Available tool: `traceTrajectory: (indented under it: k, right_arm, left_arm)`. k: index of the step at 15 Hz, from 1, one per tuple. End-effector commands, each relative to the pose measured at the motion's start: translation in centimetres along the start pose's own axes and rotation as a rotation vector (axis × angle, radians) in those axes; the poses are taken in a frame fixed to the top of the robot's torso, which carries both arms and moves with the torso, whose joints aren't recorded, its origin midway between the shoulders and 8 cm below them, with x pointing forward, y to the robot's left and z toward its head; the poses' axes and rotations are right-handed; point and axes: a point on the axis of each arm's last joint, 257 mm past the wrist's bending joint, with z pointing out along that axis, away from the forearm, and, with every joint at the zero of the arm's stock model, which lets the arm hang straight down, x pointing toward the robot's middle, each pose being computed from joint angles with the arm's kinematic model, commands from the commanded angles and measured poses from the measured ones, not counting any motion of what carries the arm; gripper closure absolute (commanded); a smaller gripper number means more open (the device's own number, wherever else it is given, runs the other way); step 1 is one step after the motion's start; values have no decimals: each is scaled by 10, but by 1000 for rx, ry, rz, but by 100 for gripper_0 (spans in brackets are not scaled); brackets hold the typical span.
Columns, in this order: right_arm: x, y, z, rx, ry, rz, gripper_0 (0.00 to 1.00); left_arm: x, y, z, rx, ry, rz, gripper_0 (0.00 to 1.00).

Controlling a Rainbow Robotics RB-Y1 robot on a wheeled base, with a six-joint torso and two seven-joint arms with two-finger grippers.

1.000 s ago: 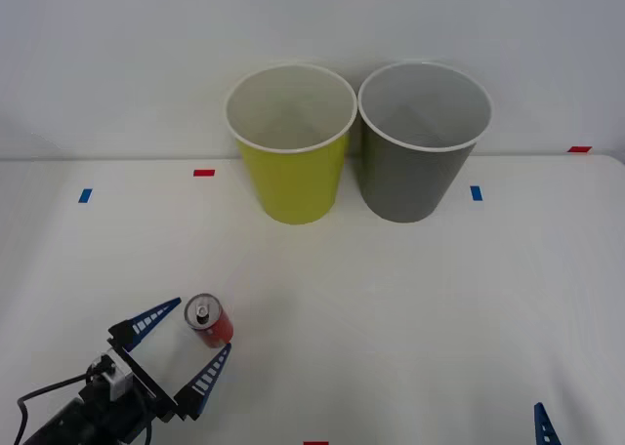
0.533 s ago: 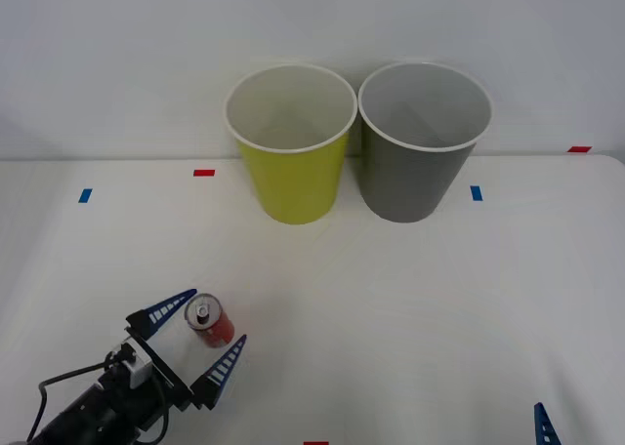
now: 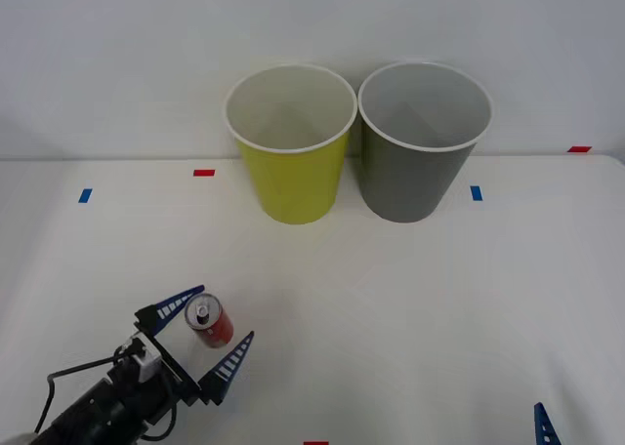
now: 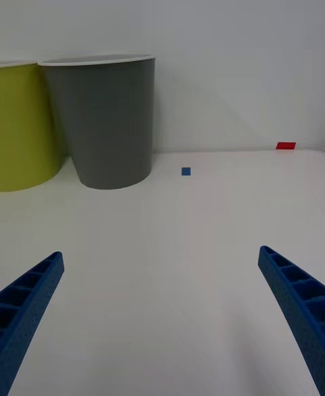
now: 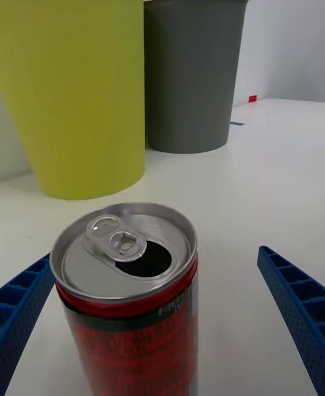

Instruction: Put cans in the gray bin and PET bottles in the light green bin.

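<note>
A small red can (image 3: 208, 322) with an opened silver top stands upright on the white table at the front left; the left wrist view shows it close up (image 5: 128, 294). My left gripper (image 3: 207, 334) is open with one blue finger on each side of the can, not touching it. At the back stand the light green bin (image 3: 290, 142) and, touching its right side, the gray bin (image 3: 422, 139). My right gripper (image 4: 162, 315) is open above bare table at the front right corner, a fingertip (image 3: 542, 425) showing in the front view.
Small red and blue tape marks (image 3: 203, 173) dot the table along the back and sides. A pale wall rises right behind the bins. Wide bare table lies between the can and the bins.
My left gripper has slid forward and to the right, so its open fingers now reach around the can. The can and both bins have not moved.
</note>
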Motion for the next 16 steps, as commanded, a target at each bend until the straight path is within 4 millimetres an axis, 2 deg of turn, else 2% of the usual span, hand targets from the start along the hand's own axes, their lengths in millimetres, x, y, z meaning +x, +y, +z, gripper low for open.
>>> traceTrajectory:
  k: [1,2,3,4,13,16]
  right_arm:
    - [0,0,0,0,0,0,0]
    - [0,0,0,0,0,0,0]
    - [0,0,0,0,0,0,0]
    - [0,0,0,0,0,0,0]
    - [0,0,0,0,0,0,0]
    - [0,0,0,0,0,0,0]
  left_arm:
    - [0,-2,2,-1,-2,-8,53]
    - [0,-3,3,-1,-4,-10,78]
    - [0,-5,4,-2,-6,-15,93]
    - [-1,-5,4,0,-7,-13,95]
    - [-3,-9,5,13,-12,-4,100]
    - [-17,-14,8,34,-33,-5,100]
